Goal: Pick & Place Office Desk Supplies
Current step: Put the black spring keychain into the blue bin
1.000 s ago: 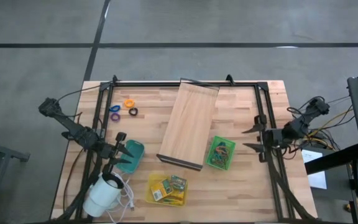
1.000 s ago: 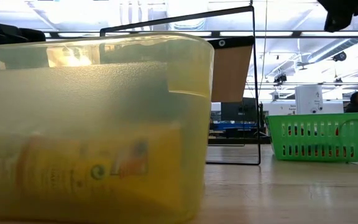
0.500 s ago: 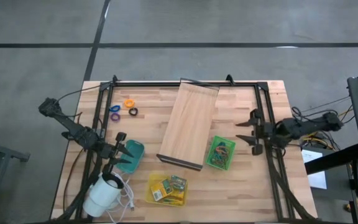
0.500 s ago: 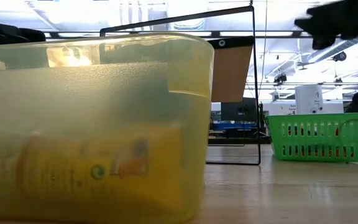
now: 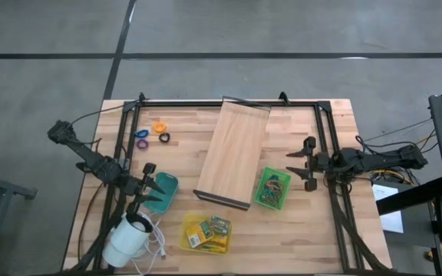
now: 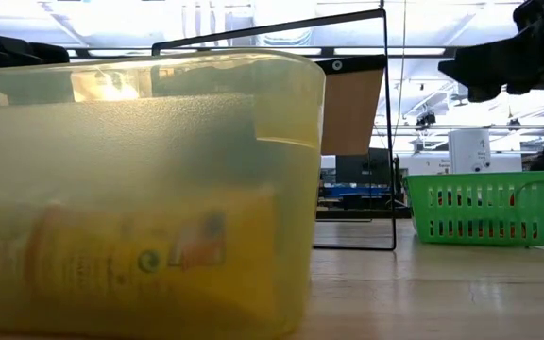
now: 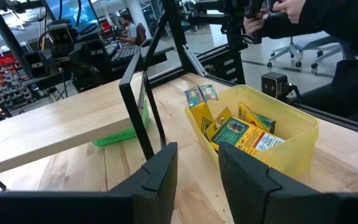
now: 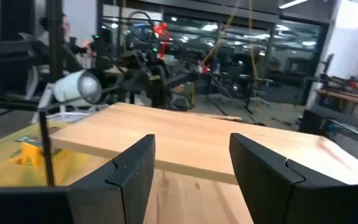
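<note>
Both claws are mine, and from above I see my right claw with its fingers spread wide and nothing in it. It floats near the desk's right edge, just beside the green basket. My left claw waits near the left edge, by the teal tray. Its fingers are a little apart and hold nothing. Orange, purple and black rings lie near the far left corner. Little packets sit in the yellow bin at the near edge. The long wooden board lies flat on black legs in the middle. A white round thing with a cord sits at the near left corner.

From table height, the yellow bin fills most of what I see, with a packet blurry behind its wall. The green basket stands farther back, and my right claw hangs dark above it.

Past my left fingers I see the packets in the yellow bin clearly.

Past my right fingers, which stand wide, I see the board in front of me.

I think my right claw is going for the green basket. To do it well, I should come straight down over one thing, stay off the basket wall, and close slowly.

I cannot tell what each thing in the green basket is. The rings are too small to count well.
</note>
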Robot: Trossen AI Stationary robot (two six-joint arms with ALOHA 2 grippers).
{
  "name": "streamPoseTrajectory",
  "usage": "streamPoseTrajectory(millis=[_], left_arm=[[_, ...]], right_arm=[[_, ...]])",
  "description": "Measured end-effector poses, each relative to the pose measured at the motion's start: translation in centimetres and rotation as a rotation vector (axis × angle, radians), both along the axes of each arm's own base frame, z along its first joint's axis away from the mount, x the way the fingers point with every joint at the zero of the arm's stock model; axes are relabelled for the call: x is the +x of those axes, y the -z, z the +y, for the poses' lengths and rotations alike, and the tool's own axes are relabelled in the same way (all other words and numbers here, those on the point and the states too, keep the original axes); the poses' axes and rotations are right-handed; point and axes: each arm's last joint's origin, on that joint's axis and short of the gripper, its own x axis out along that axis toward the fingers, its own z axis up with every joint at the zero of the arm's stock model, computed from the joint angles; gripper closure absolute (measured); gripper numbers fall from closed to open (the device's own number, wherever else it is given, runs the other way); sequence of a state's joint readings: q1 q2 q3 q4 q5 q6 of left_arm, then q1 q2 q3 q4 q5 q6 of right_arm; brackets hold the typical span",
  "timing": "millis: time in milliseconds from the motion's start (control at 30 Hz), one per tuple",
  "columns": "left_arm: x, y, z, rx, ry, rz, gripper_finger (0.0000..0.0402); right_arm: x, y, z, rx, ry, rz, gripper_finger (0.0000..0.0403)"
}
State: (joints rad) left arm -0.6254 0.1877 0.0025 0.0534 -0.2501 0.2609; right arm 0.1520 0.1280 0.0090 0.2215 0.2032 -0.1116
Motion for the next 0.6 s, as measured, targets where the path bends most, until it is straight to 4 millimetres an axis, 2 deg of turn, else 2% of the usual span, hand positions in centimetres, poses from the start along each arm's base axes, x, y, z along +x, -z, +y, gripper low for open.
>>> streamPoseTrajectory(millis=[600], left_arm=[[0.0, 0.0, 0.0, 0.0, 0.0, 0.0, 0.0281]], right_arm=[[-0.01, 0.06, -0.1, -0.042, 0.038, 0.01, 0.0197]])
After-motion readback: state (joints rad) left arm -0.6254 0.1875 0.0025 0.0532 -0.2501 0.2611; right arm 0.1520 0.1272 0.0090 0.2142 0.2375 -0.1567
